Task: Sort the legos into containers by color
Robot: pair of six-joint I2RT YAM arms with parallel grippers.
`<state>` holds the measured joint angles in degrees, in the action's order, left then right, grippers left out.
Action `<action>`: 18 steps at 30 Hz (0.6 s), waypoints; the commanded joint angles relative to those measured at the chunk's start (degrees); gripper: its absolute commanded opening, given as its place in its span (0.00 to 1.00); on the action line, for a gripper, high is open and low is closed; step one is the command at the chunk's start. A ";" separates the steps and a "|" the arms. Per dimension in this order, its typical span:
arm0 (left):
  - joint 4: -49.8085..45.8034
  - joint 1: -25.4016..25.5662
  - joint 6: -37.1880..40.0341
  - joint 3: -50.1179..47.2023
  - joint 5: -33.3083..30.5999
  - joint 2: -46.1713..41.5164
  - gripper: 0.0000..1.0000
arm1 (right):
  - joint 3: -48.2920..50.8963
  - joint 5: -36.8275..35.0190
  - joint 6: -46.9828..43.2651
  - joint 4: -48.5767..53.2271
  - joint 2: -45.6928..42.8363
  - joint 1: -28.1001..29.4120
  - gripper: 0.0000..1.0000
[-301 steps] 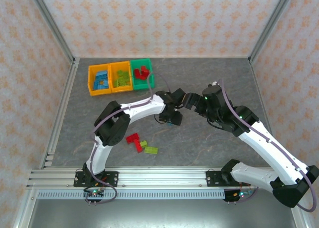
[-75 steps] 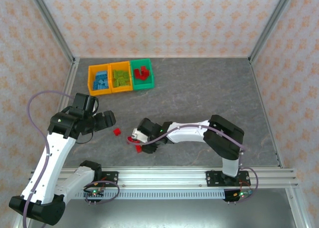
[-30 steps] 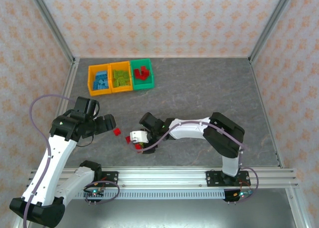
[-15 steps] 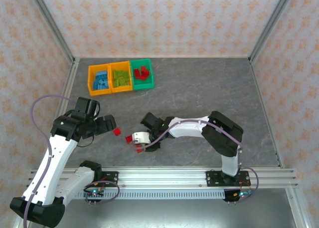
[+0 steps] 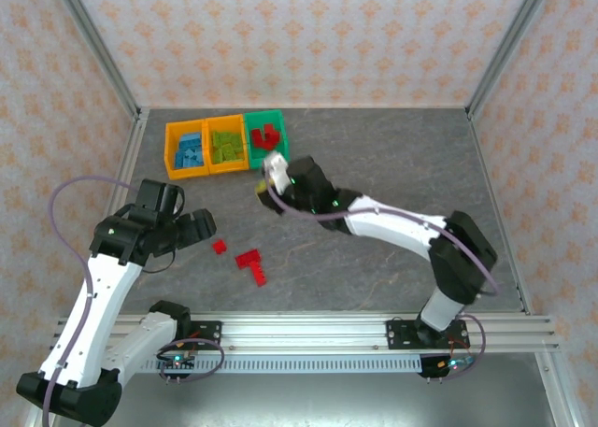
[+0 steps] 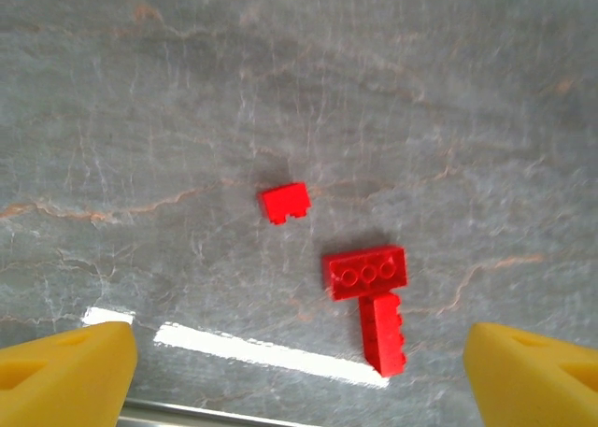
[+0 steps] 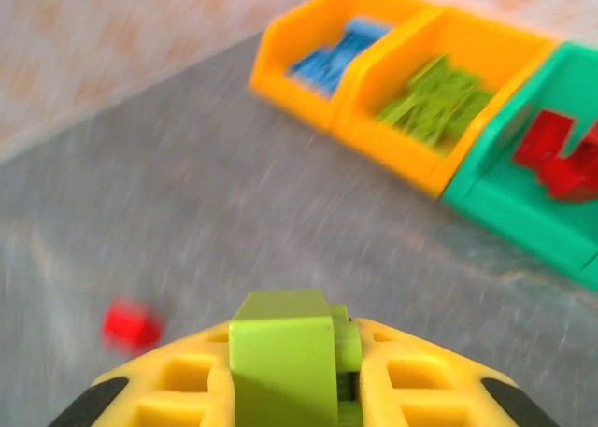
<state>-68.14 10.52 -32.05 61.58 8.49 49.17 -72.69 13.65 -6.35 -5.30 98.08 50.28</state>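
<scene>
The right claw (image 5: 263, 186) is now clamping a lime green lego (image 7: 283, 352) between its yellow fingers. It is carrying the brick above the surface (image 5: 392, 147), just short of the row of containers (image 5: 226, 119). A second ago it was reaching low over the near cluster of bricks with its jaws closing. So the pickup appears to be succeeding, and the step in hand is turning into a delivery. The brick is likely heading for the middle orange-yellow bin (image 7: 388, 145), which is already holding the other lime pieces. The blue pieces are sitting in the bin to its left and the red ones in the green bin (image 7: 523, 223). The right wrist view is blurring, which suggests the arm is travelling fast. The left claw (image 5: 204, 227) is hanging wide open and gripping nothing, just beside a small red lego (image 5: 220, 247), with a joined red pair (image 6: 365, 271) lying a little nearer the arm bases. Compared with ten seconds ago, both arms were then meeting mid-surface and lime bricks were lying against the red ones. Now the loose pieces are all red, the small red one is lying apart from the pair, and the left arm is standing far out to the left.
</scene>
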 commanded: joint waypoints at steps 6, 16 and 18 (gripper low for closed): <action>0.29 0.25 -5.96 2.86 -3.77 0.15 0.91 | -36.77 -11.22 17.49 10.04 27.65 -1.88 0.15; 1.63 0.17 -5.99 -1.87 -3.87 -0.48 0.92 | -88.30 -13.67 14.18 22.97 60.43 -2.63 0.21; 1.89 0.16 -6.42 -2.47 -3.43 -0.22 0.91 | -85.68 -13.84 14.82 17.98 60.57 -3.53 0.27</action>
<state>-67.44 10.50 -36.88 60.14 6.55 49.17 -156.11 2.46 8.80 14.57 158.23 47.66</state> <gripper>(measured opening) 0.914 0.263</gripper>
